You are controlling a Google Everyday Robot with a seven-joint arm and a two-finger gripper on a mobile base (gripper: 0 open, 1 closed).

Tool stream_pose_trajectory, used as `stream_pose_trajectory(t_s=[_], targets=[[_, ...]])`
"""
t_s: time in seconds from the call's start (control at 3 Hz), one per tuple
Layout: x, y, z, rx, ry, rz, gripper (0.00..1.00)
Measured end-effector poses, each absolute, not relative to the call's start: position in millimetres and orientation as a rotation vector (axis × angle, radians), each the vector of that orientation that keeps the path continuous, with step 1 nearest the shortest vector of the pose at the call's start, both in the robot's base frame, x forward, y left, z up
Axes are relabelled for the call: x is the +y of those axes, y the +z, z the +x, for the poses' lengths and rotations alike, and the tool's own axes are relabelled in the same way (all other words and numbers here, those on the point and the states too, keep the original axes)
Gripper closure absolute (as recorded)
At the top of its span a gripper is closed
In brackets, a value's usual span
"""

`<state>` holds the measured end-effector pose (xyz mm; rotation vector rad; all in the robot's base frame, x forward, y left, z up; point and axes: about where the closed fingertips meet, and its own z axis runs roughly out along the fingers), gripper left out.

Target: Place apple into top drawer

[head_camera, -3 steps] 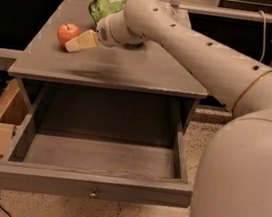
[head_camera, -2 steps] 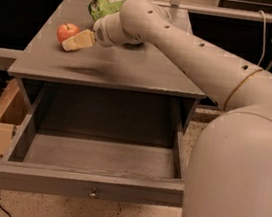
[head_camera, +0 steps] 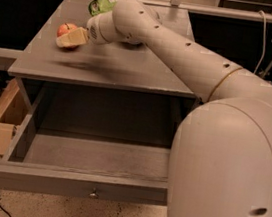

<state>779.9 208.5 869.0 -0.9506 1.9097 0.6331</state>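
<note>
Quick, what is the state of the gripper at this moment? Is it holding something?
Gripper: right against the apple on the tabletop, above the open top drawer; open, closed or holding cannot be told.

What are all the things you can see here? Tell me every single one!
Apple: one, red-orange, back left of the tabletop, right at the gripper.
Table: one, grey, centre.
Drawer: one, grey, pulled open under the tabletop.
Knob: one, metal, middle of the drawer front.
Bag: one, green, back of the table, behind the arm.
Wooden box: one, light brown, on the floor left of the table.
Arm: one, white, reaching in from the right.
Gripper: one, tan, over the table's left side at the apple.
</note>
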Motion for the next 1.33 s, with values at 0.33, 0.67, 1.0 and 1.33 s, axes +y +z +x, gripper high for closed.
stream_pose_trajectory(t_s=[0.33,0.67,1.0,1.33], targets=[[226,869,786,1.888,0.661,-0.960,0.00],[248,868,790,1.864,0.706,-0.976,0.02],[261,866,791,1.855,0.728,-0.993,0.25],[267,863,789,1.851,0.745,-1.002,0.48]])
